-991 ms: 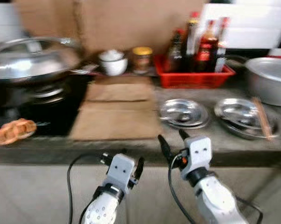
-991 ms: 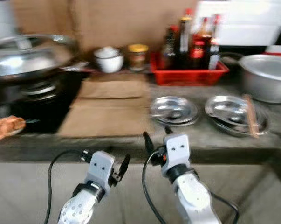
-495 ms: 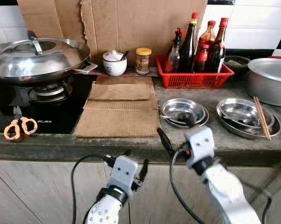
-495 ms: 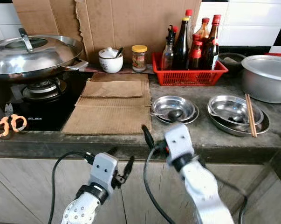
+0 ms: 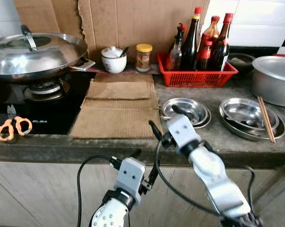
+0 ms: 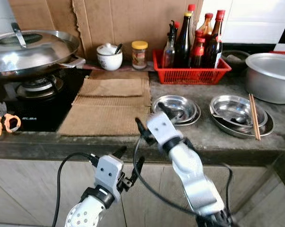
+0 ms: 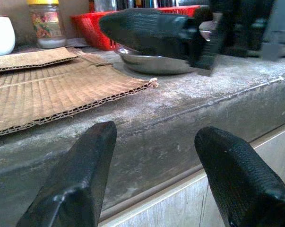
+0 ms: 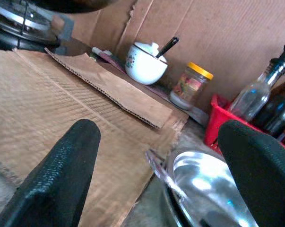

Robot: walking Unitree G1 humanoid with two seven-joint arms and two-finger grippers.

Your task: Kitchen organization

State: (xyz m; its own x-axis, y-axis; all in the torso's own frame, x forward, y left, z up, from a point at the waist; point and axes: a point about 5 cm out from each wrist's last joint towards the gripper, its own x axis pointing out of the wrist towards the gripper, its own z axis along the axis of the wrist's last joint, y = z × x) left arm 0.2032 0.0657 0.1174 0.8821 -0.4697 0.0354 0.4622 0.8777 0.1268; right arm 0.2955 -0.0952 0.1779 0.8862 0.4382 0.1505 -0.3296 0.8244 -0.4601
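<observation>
A grey stone counter (image 5: pixel 218 137) ran across the scene, backed by a torn cardboard sheet (image 5: pixel 133 23) leaning on the tiled wall. At the robot's left a large steel wok under its lid (image 5: pixel 33 49) sat on the black gas hob (image 5: pixel 38 101). At the far right stood a wide aluminium pot (image 5: pixel 273 78). Flat pieces of corrugated cardboard (image 5: pixel 116 109) lay stacked on the counter between the hob and the dishes. A red basket (image 5: pixel 196 75) at the back held dark sauce bottles (image 5: pixel 192 35). Two stacked steel dishes (image 5: pixel 251 118) lay near the pot, with a pair of chopsticks (image 5: pixel 265 119) resting across their rim; just beside them sat a smaller steel dish (image 5: pixel 187 111) with a spoon in it. The right gripper (image 5: pixel 165 123) was raised over the counter's front edge, between the cardboard and the smaller dish, fingers spread wide and empty. The left gripper (image 5: pixel 144 168) hung just in front of the counter edge, about level with the top, likewise wide apart and holding nothing. A white lidded bowl (image 5: pixel 113 60) and a yellow-capped jar (image 5: pixel 143 57) stood at the back. Orange-handled scissors (image 5: pixel 12 126) lay on the hob's front edge.
</observation>
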